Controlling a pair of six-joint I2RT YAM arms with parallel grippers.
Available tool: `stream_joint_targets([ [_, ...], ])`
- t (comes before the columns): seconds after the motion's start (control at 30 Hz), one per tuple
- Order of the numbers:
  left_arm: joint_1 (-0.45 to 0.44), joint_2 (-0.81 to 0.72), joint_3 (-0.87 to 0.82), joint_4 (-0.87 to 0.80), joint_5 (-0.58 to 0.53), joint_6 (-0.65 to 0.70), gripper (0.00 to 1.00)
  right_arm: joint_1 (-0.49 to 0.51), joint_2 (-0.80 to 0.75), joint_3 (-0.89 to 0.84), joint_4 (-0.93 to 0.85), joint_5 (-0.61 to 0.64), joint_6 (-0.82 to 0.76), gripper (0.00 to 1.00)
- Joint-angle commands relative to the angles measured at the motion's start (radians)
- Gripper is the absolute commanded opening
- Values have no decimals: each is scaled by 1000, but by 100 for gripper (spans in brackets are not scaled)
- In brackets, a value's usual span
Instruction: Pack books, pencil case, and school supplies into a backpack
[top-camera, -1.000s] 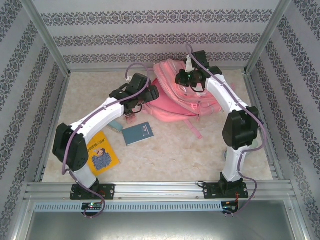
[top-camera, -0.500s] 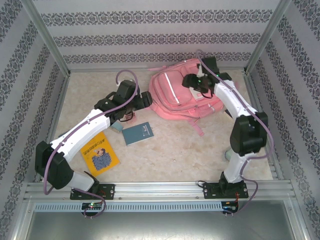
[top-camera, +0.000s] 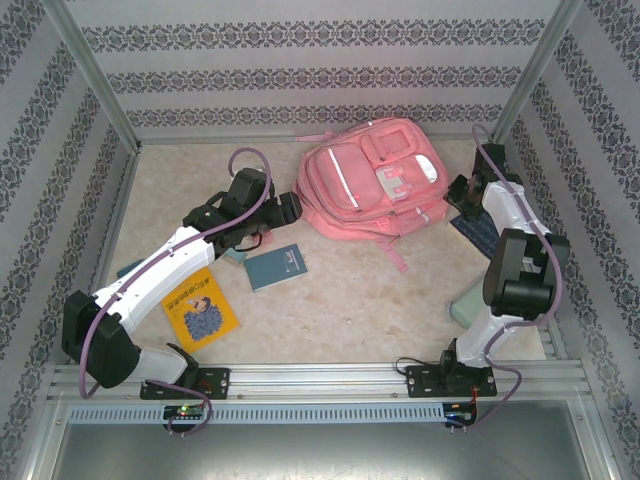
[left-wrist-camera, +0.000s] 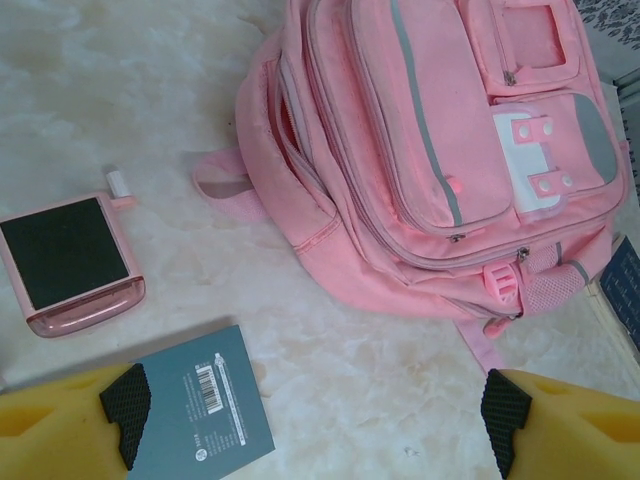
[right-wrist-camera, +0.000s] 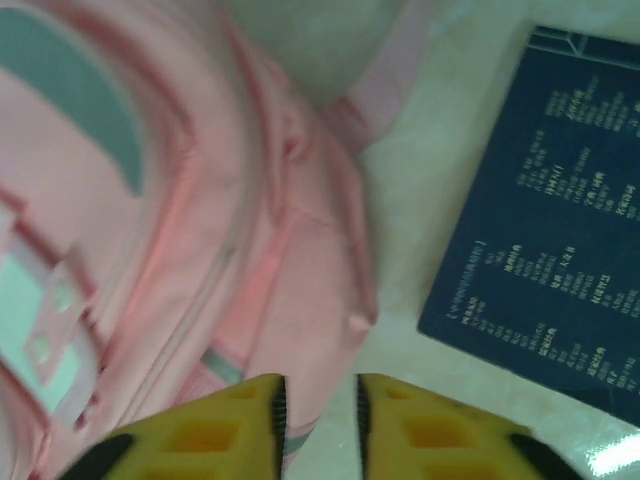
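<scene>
My R claw (right-wrist-camera: 316, 420) is off the backpack (top-camera: 370, 185) now, swung right over the navy book (right-wrist-camera: 540, 220), jaws nearly shut, empty. Backpack lies flat far-centre, L claw (left-wrist-camera: 312, 425) wide open beside it, so loading can start, I reckon.

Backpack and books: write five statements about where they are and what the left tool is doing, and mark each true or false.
1. The backpack lies on the table with its front pockets facing up. True.
2. The yellow book is inside the backpack. False: it lies on the table beside the left arm.
3. The left tool has its jaws wide open and holds nothing. True.
4. The grey book rests on top of the backpack. False: it lies on the table, apart from the backpack.
5. A navy book lies on the table to the right of the backpack. True.
</scene>
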Motion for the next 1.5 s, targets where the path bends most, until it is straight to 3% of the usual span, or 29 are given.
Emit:
stream_joint_targets([
  [0.0,-3,-25,-12,9,7,6,88,-22,75,55,-28,3,32,17],
  [0.2,-3,-38,-30,15,3,-3,88,-42,199,117,-77,5,59,0],
  [0.4,-4,-38,-28,6,-5,7,88,-49,253,124,-127,12,63,0],
  [0.7,-3,-37,-59,36,1,-7,88,-34,122,-93,-98,-53,47,0],
  [0.93,-3,-26,-75,58,23,-20,88,37,3,-270,-91,-101,41,0],
  [1.23,-3,-25,-91,65,27,-31,88,220,-191,-479,-120,-101,49,0],
  [1.47,-3,-19,-91,72,27,-36,88,476,-235,-546,-67,-109,129,0],
])
